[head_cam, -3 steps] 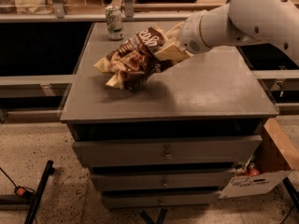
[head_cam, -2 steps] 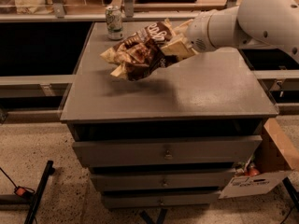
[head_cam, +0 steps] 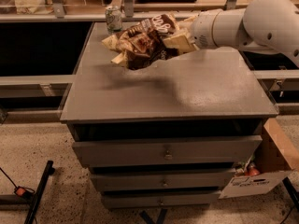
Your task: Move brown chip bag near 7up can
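Over the grey drawer bench (head_cam: 196,92), your gripper (head_cam: 184,38) has its fingers pinched on one cream end of the crinkled dark-brown chip bag (head_cam: 142,43), held clear of the top, near the small silver-green 7up can (head_cam: 113,17). Overshoot, and the bag's loose far end could topple the can.

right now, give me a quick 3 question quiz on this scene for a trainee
1. True or false: the bag lies flat on the top.
2. The claw grips the bag by: A, the end far from the can; B, the end nearest the can; C, its middle.
3. Fill in: the can at the back corner stands ____.

Key: 1 false, the claw holds it above the top, shadow beneath; 2 A; 3 upright.
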`<state>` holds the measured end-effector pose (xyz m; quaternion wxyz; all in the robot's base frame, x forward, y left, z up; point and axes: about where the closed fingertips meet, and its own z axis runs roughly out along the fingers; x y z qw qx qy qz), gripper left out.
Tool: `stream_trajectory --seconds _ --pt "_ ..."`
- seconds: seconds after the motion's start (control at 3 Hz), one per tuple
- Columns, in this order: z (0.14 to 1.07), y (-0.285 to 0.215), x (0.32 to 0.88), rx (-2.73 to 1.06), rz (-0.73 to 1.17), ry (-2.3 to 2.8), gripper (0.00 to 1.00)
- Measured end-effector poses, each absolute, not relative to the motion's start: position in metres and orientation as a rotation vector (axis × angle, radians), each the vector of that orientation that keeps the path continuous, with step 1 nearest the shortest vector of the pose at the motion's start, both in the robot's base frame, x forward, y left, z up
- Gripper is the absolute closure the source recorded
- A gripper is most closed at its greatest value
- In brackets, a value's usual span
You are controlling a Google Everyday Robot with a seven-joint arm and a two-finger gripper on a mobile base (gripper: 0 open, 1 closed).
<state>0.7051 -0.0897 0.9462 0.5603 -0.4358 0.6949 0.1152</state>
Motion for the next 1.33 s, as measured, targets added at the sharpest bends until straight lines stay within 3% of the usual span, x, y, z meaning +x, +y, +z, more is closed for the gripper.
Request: stream_trajectory --seconds 1.33 --pt "0.911 -0.087 0.761 -0.933 0.325 1.630 1.00"
